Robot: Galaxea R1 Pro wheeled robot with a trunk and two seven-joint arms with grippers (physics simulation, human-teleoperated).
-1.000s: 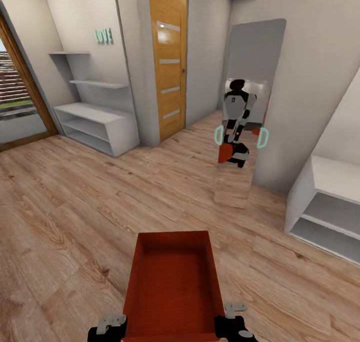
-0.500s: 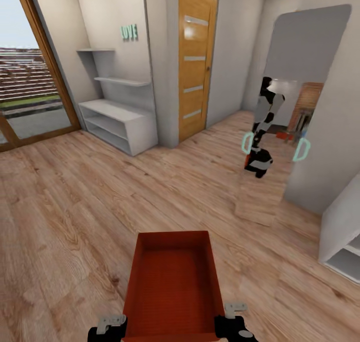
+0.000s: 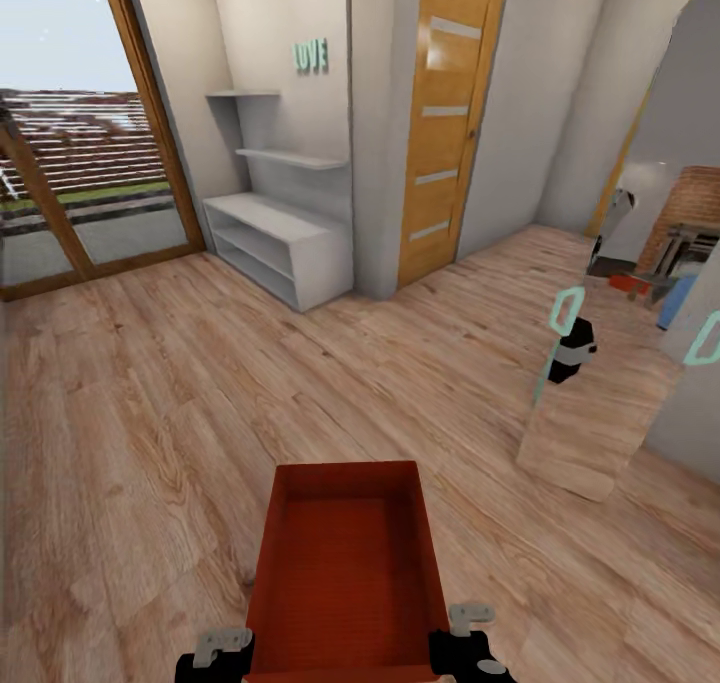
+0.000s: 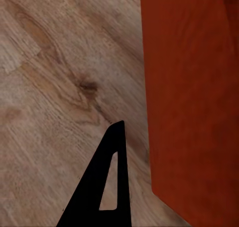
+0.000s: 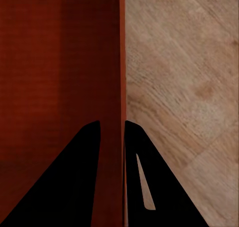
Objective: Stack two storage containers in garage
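Observation:
One orange-red storage container (image 3: 345, 563) hangs just in front of me above the wood-plank floor, open top up and empty. My left gripper (image 3: 215, 653) is at its near left corner and my right gripper (image 3: 470, 648) at its near right corner. In the right wrist view the right gripper (image 5: 112, 122) has one finger on each side of the container's thin wall (image 5: 122, 53), shut on it. In the left wrist view one left finger (image 4: 112, 177) lies outside the container's wall (image 4: 189, 87); the other finger is hidden behind that wall.
A tall mirror (image 3: 620, 313) leans at the right, reflecting part of my body. Ahead are a wooden door (image 3: 445, 133) and a low white shelf unit (image 3: 280, 233). A glass door (image 3: 80, 143) is at the left. Light wood floor (image 3: 150, 413) stretches between.
The whole view has swung left: door, shelves and mirror have slid to the right of the picture. The container and both grippers keep the same place before me.

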